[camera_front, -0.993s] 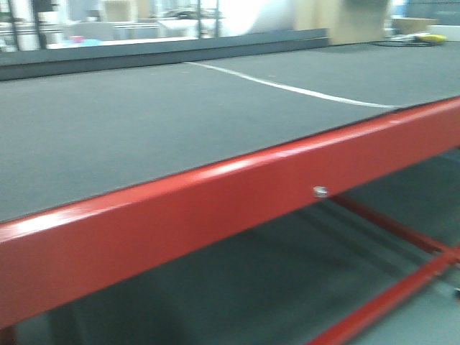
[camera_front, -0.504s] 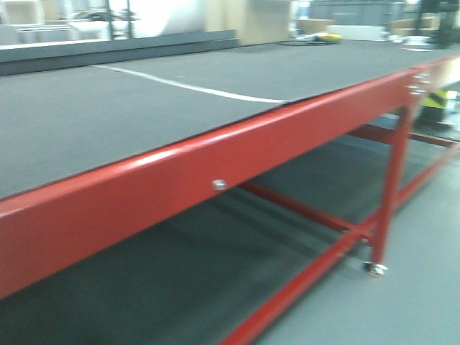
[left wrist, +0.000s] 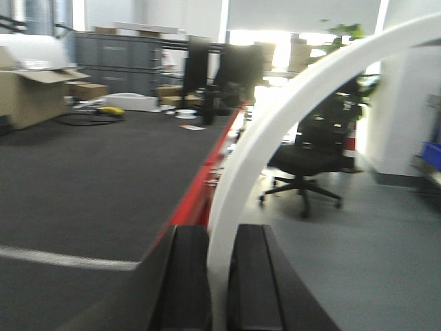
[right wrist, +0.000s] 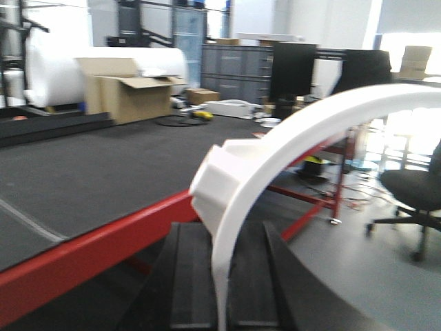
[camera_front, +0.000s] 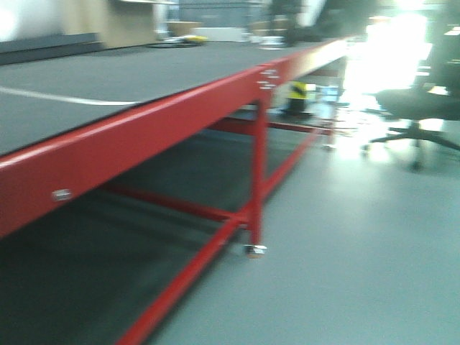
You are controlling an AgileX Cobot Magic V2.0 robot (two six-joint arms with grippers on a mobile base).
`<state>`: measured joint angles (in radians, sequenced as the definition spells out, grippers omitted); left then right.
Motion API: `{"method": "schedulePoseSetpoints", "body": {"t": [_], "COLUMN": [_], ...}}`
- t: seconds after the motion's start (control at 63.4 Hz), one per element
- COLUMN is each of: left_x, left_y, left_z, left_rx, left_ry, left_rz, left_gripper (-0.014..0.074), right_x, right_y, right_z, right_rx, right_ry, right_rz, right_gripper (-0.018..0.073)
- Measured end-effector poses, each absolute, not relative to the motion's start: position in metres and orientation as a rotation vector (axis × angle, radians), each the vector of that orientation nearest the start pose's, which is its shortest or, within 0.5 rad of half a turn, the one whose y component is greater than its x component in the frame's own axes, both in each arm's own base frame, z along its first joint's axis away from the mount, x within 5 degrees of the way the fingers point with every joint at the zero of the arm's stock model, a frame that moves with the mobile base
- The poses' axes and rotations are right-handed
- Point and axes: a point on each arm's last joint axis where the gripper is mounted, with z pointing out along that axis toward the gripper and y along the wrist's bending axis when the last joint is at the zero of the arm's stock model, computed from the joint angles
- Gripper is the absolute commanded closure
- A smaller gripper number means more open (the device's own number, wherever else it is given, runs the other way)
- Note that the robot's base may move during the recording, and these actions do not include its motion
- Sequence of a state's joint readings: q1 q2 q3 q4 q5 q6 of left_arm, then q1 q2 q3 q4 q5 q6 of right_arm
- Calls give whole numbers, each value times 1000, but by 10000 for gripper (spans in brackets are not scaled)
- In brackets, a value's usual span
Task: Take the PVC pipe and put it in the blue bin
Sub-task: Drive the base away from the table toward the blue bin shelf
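The small white plastic C-shaped PVC pipe with a squared tab (right wrist: 275,138) is clamped between the black fingers of the right gripper (right wrist: 220,238). A smooth white plastic arc (left wrist: 275,117) is pinched the same way by the left gripper (left wrist: 219,241). Beyond lies the red-framed dark-topped table (right wrist: 103,172), and behind it an open brown cardboard box (right wrist: 127,96) is seen, its contents not visible.

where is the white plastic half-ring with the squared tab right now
In the right wrist view, the white plastic half-ring with the squared tab is clamped in the right tool, arching up and rightward, with the red table frame behind it.
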<state>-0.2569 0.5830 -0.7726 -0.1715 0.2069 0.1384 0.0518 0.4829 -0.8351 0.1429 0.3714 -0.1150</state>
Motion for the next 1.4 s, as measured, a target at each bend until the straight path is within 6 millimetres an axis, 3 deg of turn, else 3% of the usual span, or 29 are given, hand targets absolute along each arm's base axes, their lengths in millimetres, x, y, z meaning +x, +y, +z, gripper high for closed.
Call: {"method": "schedulePoseSetpoints", "body": {"t": [1.403], "left_x": [107], "left_y": [-31], "left_z": [407], "left_rx": [198], "left_ry": [1489], "left_rz": [-257], "left_gripper": [707], "right_x": [76], "right_y": [9], "right_z": [421], "right_rx": [-67], "right_ry": [1499], "right_rz": [95], "right_gripper": [720]}}
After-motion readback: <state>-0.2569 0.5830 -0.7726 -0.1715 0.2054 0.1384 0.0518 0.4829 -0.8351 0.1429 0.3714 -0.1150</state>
